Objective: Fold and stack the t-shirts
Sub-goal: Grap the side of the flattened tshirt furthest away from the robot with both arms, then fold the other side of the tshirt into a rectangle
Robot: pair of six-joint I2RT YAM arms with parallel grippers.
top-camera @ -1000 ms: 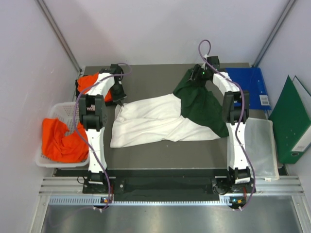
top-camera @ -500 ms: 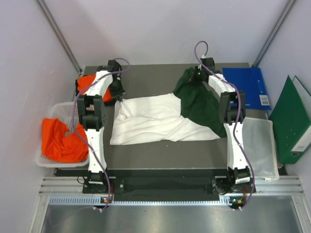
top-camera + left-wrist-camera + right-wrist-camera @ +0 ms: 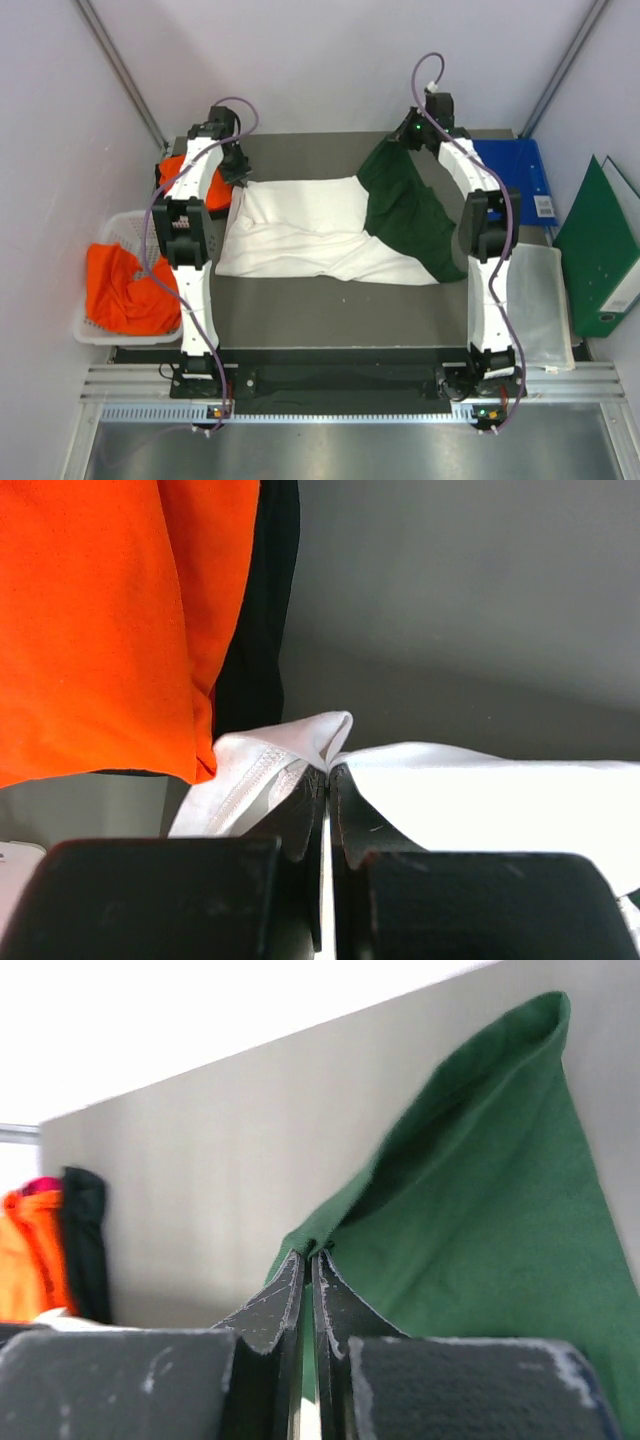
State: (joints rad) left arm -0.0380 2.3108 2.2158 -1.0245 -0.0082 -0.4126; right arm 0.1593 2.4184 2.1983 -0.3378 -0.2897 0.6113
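Observation:
A white t-shirt with dark green sleeves (image 3: 310, 225) is spread across the dark table, lifted at its two far corners. My left gripper (image 3: 240, 176) is shut on the white hem corner (image 3: 325, 742) at the far left. My right gripper (image 3: 407, 143) is shut on the green sleeve cloth (image 3: 470, 1190), holding it up at the far right. An orange t-shirt (image 3: 185, 172) lies folded on a black one at the far left corner, seen as an orange fold (image 3: 110, 620) in the left wrist view. Another orange t-shirt (image 3: 125, 290) fills the white basket (image 3: 115, 225).
A blue folder (image 3: 515, 175) lies at the far right, and a green folder (image 3: 605, 255) stands against the right wall. A clear plastic sleeve (image 3: 540, 300) lies beside the right arm. Bare table (image 3: 330, 310) shows in front of the shirt.
My right gripper has shut on the green sleeve and lifted it toward the back. My left gripper has pulled the white corner back and left, and the shirt is stretched wider.

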